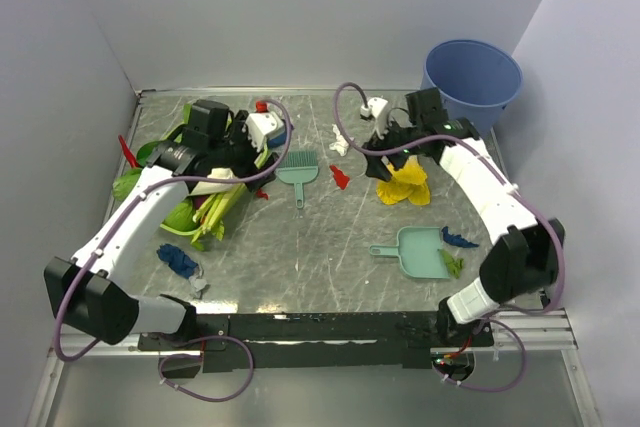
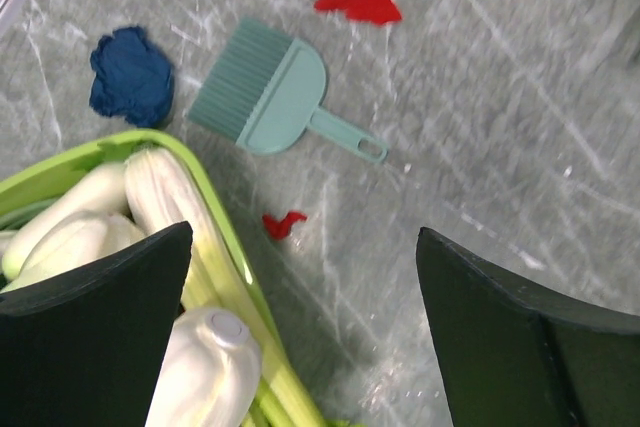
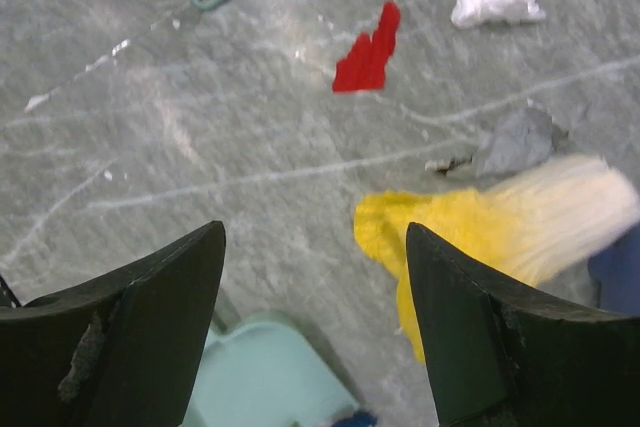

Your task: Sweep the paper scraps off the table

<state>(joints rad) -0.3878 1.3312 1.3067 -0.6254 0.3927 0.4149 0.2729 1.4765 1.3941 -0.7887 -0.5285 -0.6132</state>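
Surface [image 1: 330, 282]: grey-green marble with a metal rim and pale walls on three sides. Its centre and near edge are open.
Left arm [image 1: 130, 217]: stretched forward over the leafy greens [image 1: 190, 215] at the left. The left gripper [image 2: 305, 242] is spread wide and holds nothing.
Right arm [image 1: 490, 197]: bent inward from the right edge. The right gripper [image 3: 315, 237] has its jaws apart with nothing between them, just beside the yellow frilly vegetable [image 3: 440, 237].
Blue bucket [image 1: 472, 77]: far right corner.
Dustpan [image 1: 420, 252]: near right.
Brush [image 1: 298, 169]: centre.
Paper scraps [image 1: 340, 177]: scattered on the surface. Red and white lie between the grippers, dark blue near left, and blue and green beside the dustpan.
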